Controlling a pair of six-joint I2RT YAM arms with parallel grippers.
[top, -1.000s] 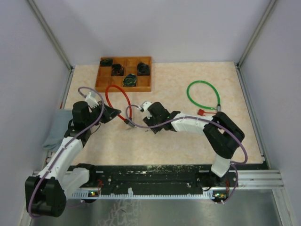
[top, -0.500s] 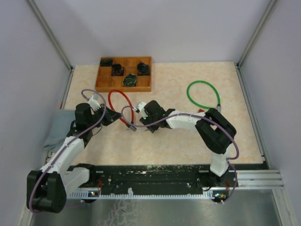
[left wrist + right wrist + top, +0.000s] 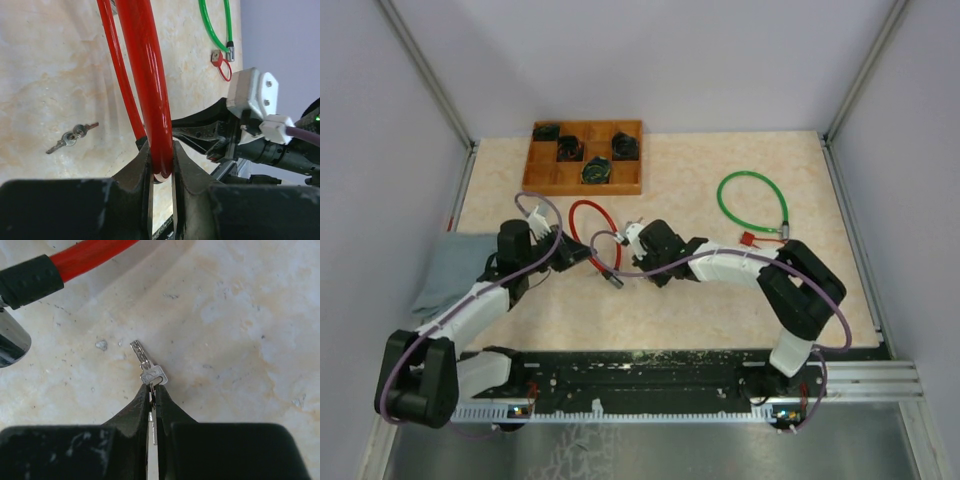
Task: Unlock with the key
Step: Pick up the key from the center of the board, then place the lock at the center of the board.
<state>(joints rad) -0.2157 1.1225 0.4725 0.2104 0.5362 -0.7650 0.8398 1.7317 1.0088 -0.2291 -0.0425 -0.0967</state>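
The right gripper (image 3: 151, 390), open a second ago, is now clamped on the key (image 3: 146, 366). The red cable lock (image 3: 147, 75) is pinched in the left gripper (image 3: 161, 152). Insertion is judged possible.

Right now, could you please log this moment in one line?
left gripper: holds red cable lock | right gripper: pinches key | key not inserted

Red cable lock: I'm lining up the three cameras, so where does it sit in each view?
Top external: red cable lock loops at centre-left, just below the wooden tray.
Left wrist: runs down the middle, clamped in the left gripper.
Right wrist: a short stretch at the top left.
Shared landmark: the marbled beige table.
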